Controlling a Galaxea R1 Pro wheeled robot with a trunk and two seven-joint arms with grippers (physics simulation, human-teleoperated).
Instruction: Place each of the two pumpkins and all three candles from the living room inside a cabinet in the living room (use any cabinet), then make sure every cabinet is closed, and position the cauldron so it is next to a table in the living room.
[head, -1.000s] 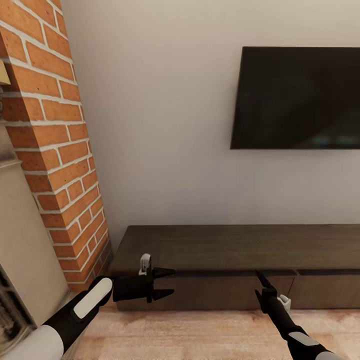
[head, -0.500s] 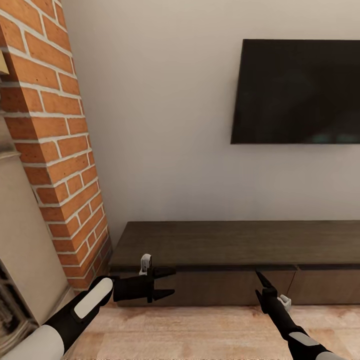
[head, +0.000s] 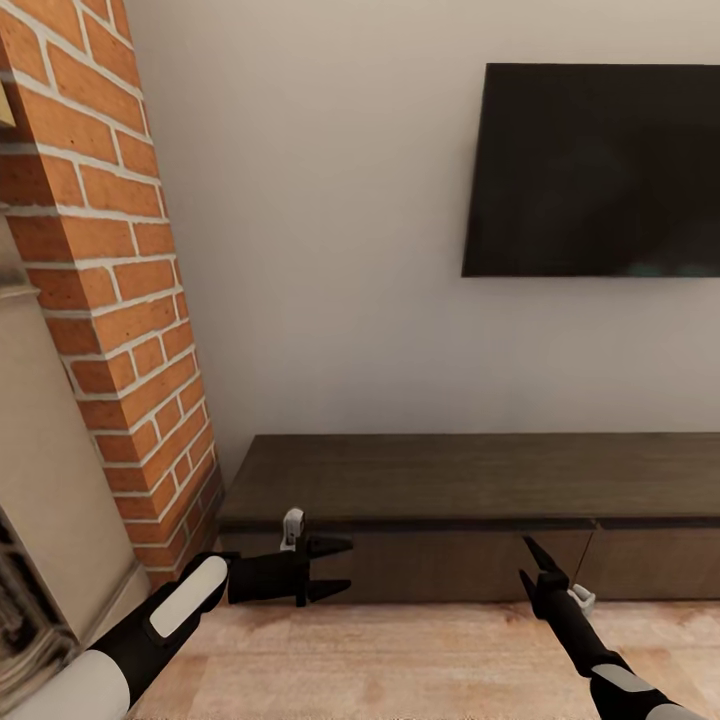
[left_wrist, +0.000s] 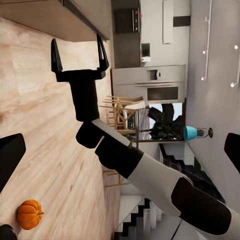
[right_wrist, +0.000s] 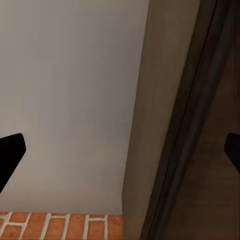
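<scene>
Between the left gripper's (left_wrist: 120, 145) spread dark fingertips (left_wrist: 10, 155), the other arm (left_wrist: 135, 167) crosses the view, its gripper (left_wrist: 80, 55) open with both prongs pointing at the cabinet's (left_wrist: 60, 20) edge. A pumpkin (left_wrist: 29, 214) sits on the wooden floor (left_wrist: 35, 120) near one fingertip. Beyond, chairs (left_wrist: 120, 112) and a kitchen show.

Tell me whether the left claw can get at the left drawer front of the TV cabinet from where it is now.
Probably yes. The left claw hangs open right in front of the cabinet, level with its left drawer front, and nothing stands between them. The drawer shows no handle, so getting a grip may be harder.
</scene>
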